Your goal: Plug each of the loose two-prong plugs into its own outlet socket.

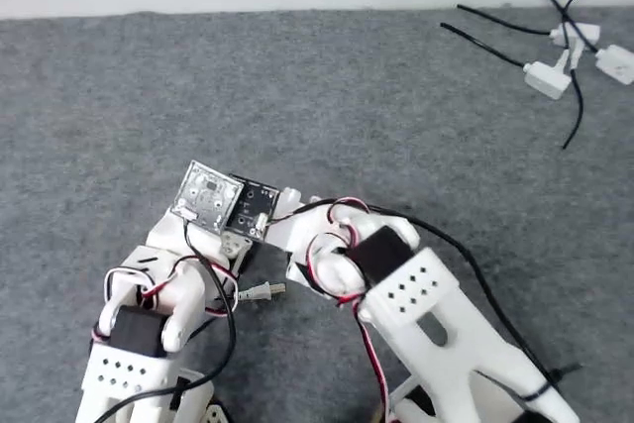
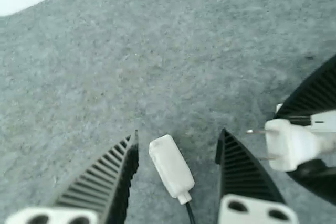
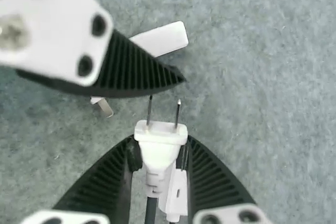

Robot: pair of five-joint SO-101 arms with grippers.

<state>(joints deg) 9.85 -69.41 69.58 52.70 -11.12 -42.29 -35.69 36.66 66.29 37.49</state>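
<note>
The two-prong plug [image 3: 160,135] is sitting in the right end effector [image 3: 159,148], which is pinching its white body from both sides. The plug is small and blocky. Two thin metal prongs are sticking out of its front, and a dark cord is coming out of its back. A white outlet socket [image 2: 170,169] is lying flat on the grey table [image 2: 157,51]. The left end effector [image 2: 179,134] is spread wide, and the socket is lying between its black ribbed fingers [image 2: 113,174] without touching them. The plug is hanging just beside one of those fingers, with its prongs pointing at it. More white plug pieces [image 1: 545,78] with black cords [image 1: 575,111] are lying far off at a back corner of the table.
</note>
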